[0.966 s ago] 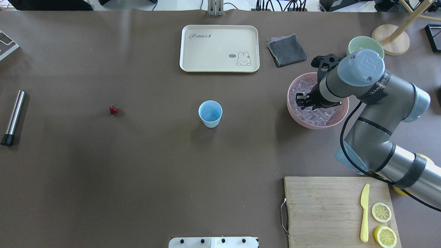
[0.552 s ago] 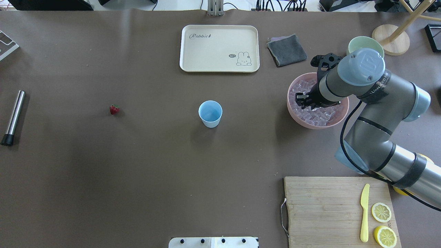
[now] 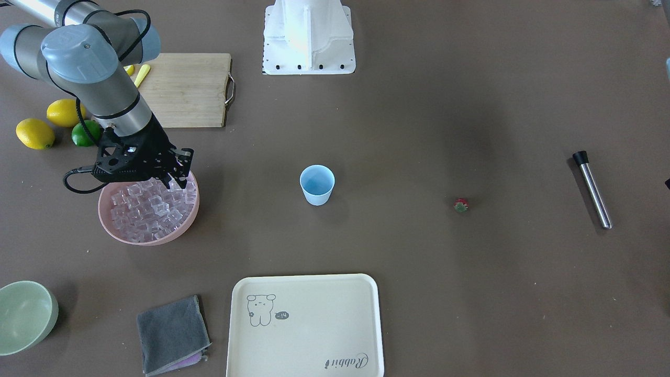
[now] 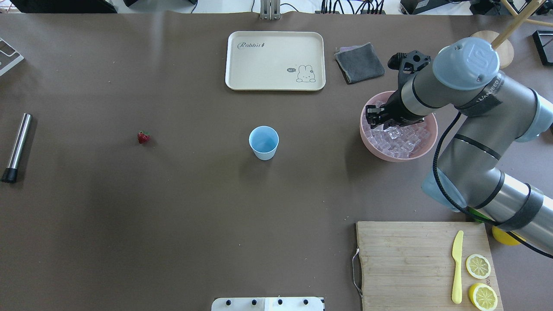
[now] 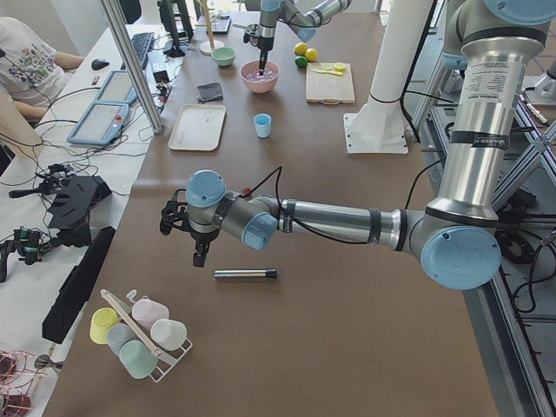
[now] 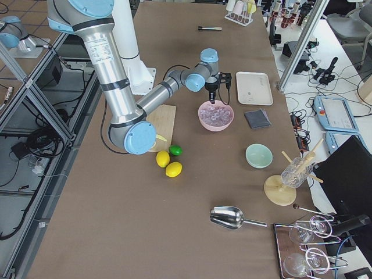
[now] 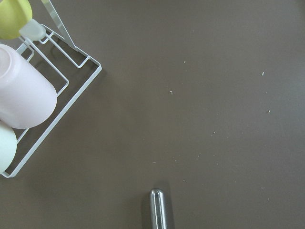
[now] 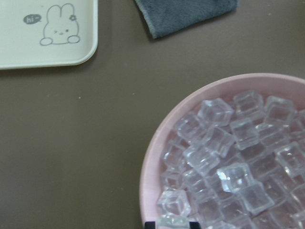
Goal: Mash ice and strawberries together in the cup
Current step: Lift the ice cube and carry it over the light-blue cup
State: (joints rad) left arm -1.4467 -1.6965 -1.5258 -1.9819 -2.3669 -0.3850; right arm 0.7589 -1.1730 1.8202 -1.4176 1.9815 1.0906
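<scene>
The light-blue cup stands upright at the table's middle. A small red strawberry lies alone well off to its left. Ice is heaped in a pink bowl. My right gripper hangs just above the bowl's cup-side edge. In the right wrist view its fingertips pinch one clear cube at the bottom edge. My left gripper shows only in the exterior left view, above a steel muddler; whether it is open or shut I cannot tell.
A cream tray and a grey cloth lie beyond the cup. A pale green bowl stands behind the pink bowl. A cutting board holds a yellow knife and lemon halves. The muddler lies far left, near a cup rack.
My right gripper has lifted out of the ice heap and shifted toward the bowl's far, cup-side rim. The wrist and elbow have risen. Cup and strawberry have not moved.
</scene>
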